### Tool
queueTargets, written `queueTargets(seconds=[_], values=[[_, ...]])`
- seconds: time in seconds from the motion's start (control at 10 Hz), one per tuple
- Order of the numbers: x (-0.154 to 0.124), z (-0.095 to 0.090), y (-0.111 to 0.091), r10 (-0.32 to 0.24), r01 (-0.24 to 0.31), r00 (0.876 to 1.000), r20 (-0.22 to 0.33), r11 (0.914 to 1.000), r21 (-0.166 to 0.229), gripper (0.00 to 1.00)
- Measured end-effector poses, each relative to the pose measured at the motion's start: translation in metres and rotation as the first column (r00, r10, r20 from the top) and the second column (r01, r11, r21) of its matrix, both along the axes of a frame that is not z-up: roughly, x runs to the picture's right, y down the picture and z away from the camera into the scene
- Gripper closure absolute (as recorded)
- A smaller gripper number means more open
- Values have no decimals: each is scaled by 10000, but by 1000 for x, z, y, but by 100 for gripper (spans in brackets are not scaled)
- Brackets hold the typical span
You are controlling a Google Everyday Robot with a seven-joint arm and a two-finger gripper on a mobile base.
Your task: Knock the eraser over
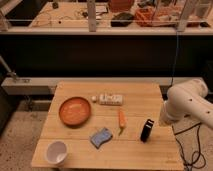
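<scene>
eraser (146,130) upright | end effector (164,119) just beside it | grip state: cannot tell

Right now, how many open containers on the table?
2: bowl at left-centre, cup at the front-left corner. The arm could hide something at far right. The gripper is just right of the eraser.

Warm, rather dim light falls from above onto the wooden tabletop (140,100), which is the brightest area along with the bench (70,15) behind it. A dark band lies between them, and the floor (20,135) is murky. The white arm (187,102) has a soft sheen. The pincer (164,119) at its lower end, just right of the black eraser (146,130), sits in shade.
</scene>
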State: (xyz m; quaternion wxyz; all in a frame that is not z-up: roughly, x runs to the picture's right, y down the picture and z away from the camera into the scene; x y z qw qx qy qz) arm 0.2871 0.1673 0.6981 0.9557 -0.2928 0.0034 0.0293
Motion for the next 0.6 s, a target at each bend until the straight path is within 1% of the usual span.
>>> queueTargets(seconds=[0.2, 0.4, 0.5, 0.6], values=[[0, -1, 5, 38, -38, 9999, 121, 10000, -18, 100], [0, -3, 18, 32, -30, 9997, 250, 9999, -99, 100], [-4, 0, 25, -16, 20, 9993, 367, 9999, -109, 100], [-7, 2, 28, -46, 51, 9990, 447, 9999, -105, 100]])
